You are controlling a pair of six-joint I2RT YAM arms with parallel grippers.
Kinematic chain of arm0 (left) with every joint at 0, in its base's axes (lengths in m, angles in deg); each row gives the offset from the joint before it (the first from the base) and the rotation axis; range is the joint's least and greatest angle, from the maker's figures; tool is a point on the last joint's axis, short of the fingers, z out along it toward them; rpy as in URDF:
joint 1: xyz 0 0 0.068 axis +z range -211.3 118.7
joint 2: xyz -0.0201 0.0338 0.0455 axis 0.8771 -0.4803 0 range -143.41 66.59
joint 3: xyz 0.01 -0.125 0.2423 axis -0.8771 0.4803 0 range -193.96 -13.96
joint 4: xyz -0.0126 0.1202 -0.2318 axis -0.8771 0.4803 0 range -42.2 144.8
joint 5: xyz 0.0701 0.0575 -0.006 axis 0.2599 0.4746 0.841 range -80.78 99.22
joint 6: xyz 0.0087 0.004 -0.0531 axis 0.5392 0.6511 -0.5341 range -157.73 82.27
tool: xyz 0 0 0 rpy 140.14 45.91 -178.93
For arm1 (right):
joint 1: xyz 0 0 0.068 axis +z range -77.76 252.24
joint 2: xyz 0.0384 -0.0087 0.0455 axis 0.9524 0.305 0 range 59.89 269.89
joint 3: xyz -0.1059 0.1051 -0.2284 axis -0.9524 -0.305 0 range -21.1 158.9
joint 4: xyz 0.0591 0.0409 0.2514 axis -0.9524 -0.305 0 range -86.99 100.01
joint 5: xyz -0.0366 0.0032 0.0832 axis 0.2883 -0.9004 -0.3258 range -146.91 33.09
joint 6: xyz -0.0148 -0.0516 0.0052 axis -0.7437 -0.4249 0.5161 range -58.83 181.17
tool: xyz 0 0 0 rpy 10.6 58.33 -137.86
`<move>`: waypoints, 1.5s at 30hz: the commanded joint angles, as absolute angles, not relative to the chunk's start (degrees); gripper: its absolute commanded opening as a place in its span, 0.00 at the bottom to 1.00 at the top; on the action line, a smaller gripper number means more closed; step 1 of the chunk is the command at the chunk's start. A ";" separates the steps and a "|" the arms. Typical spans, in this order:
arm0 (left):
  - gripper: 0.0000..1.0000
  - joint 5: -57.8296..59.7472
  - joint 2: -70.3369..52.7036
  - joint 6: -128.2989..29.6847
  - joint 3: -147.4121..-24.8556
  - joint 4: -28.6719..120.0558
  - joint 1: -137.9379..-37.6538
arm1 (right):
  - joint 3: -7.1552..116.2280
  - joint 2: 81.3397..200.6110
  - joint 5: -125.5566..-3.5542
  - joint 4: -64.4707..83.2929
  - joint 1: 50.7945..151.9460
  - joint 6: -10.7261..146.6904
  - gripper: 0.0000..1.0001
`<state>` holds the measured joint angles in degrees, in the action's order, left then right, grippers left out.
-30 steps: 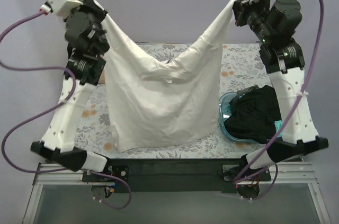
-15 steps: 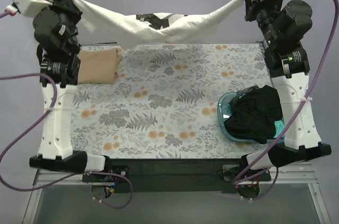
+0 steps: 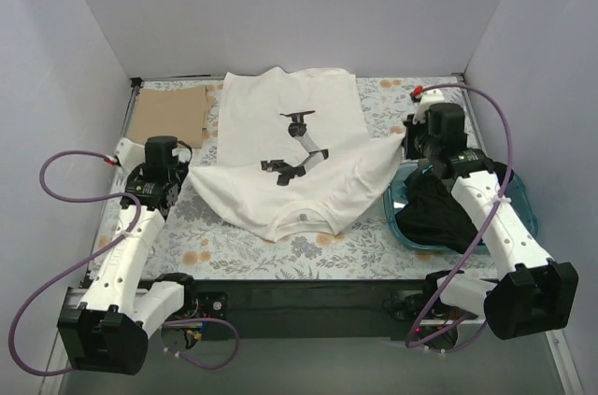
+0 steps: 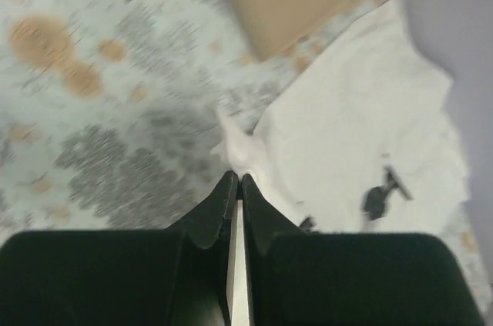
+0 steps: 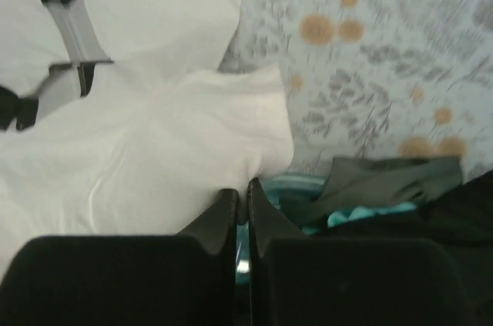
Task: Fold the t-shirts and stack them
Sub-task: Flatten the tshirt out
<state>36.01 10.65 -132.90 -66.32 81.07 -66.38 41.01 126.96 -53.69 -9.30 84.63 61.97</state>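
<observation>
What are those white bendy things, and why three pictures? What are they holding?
Two robot arms: the left arm and the right arm. One picture looks down from above; the other two come from small cameras on the wrists. A white t-shirt lies spread on the flowery table. Each pincher, called an end effector, pinches one side of it: the left end effector and the right end effector. A folded tan cloth sits at the far left, and a blue bin holds dark clothes.

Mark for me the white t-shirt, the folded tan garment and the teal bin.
white t-shirt (image 3: 308,197): top external view, plain fabric just below the print.
folded tan garment (image 3: 168,115): top external view, middle of its top face.
teal bin (image 3: 393,201): top external view, left rim.
</observation>
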 commanded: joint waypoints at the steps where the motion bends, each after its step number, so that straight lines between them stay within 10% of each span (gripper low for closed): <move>1: 0.04 37.97 14.21 -143.02 -60.92 88.15 -66.22 | 35.87 123.17 -55.15 -12.31 84.37 65.47 0.05; 5: 0.66 35.49 11.50 -144.24 -56.33 88.75 -66.22 | 32.08 126.15 -52.11 -13.90 84.37 67.40 0.28; 8: 0.85 39.53 9.38 -147.67 -59.74 95.59 -66.22 | 33.65 128.44 -47.88 -16.35 84.37 68.81 0.48; 15: 0.90 33.06 10.07 -140.57 -62.92 89.82 -66.31 | 38.40 128.45 -51.45 -16.19 84.46 67.41 0.97; 29: 0.93 16.61 -13.88 -127.82 -65.02 70.30 -77.55 | 35.86 134.41 -55.51 -7.22 105.98 71.61 0.98; 45: 0.93 14.94 -15.85 -135.28 -48.51 68.80 -93.52 | 42.79 162.19 -54.01 -6.25 106.17 78.57 0.98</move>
<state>18.00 -15.17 -132.07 -53.54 63.74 -88.30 39.19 159.18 -54.72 -8.41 106.22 77.61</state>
